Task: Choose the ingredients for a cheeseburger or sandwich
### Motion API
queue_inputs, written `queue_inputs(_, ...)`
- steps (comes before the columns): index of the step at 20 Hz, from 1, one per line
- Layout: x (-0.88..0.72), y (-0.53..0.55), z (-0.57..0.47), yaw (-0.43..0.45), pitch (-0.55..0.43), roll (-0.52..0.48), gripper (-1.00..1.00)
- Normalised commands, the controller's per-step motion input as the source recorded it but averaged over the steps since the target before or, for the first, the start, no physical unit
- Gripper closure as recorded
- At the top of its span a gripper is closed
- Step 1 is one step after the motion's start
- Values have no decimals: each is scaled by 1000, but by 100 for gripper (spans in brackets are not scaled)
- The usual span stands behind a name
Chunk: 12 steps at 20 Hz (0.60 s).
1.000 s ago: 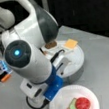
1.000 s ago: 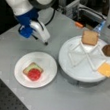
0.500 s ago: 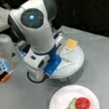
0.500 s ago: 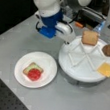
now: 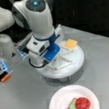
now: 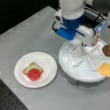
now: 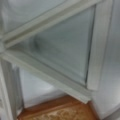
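Sandwich stack (image 6: 32,71): I log it on the white paper plate (image 6: 48,63), on a grey bench (image 6: 26,35), dark background behind. Base is a brown toast square, then a pale green layer, red tomato disc (image 5: 82,104) topmost. The toast square sits turned so its corners run diagonally in both front views; no clear long axis.

Divided tray (image 6: 76,71): white, round, split by raised ribs into wedge compartments, just beside the plate. Yellow cheese square (image 6: 106,69) lies flat in one wedge; dark brown round patty (image 6: 109,50) in a neighbouring wedge.

Second toast square (image 7: 57,112): a brown edge shows at the bottom of the wrist view, beyond a rib.

Gripper (image 6: 89,45): over the tray near its hub, well apart from the stack. I cannot tell how far the fingers are spread, nor whether they have hold of anything.

Robot arm (image 5: 39,23): white with a blue block at the wrist, above the tray.
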Motion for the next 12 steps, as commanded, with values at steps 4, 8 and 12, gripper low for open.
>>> queue_inputs(4, -183, 254, -171, 23, -225, -86, -100)
queue_inputs(8, -62, 195, -164, -7, -233, -48, -100)
queue_inputs(12, -16, 207, -190, -51, -194, -33, -100)
